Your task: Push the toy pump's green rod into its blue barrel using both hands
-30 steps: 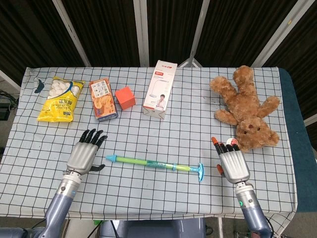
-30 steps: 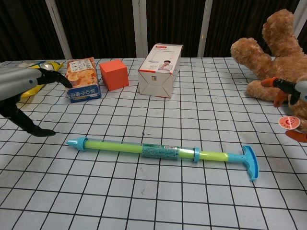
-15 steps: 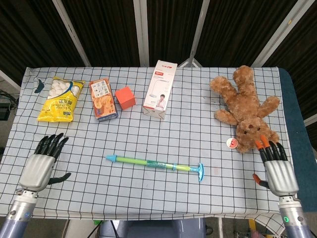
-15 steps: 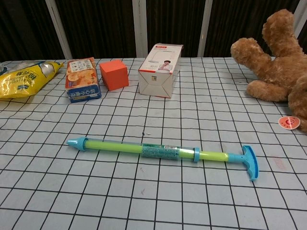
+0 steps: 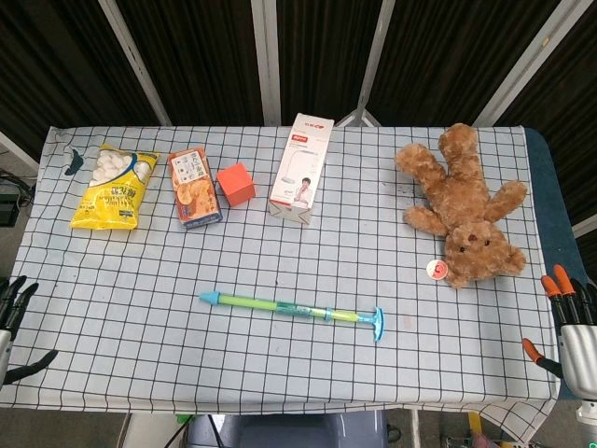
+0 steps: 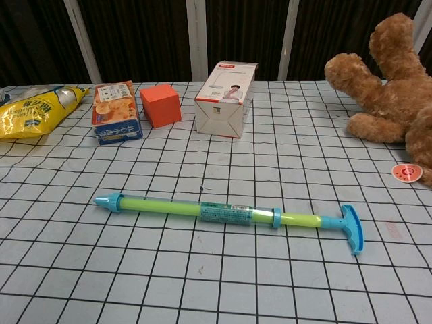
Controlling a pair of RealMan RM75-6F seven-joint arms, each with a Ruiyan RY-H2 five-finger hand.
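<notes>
- The toy pump lies flat in the lower middle of the checked table, its nozzle pointing left and its T-handle to the right.
- A short stretch of green rod shows between the barrel and the handle.
- The left hand sits at the far lower-left edge, fingers spread, holding nothing.
- The right hand sits at the lower-right edge, off the cloth, fingers apart and empty.
- A teddy bear lies at the right of the frame.
</notes>
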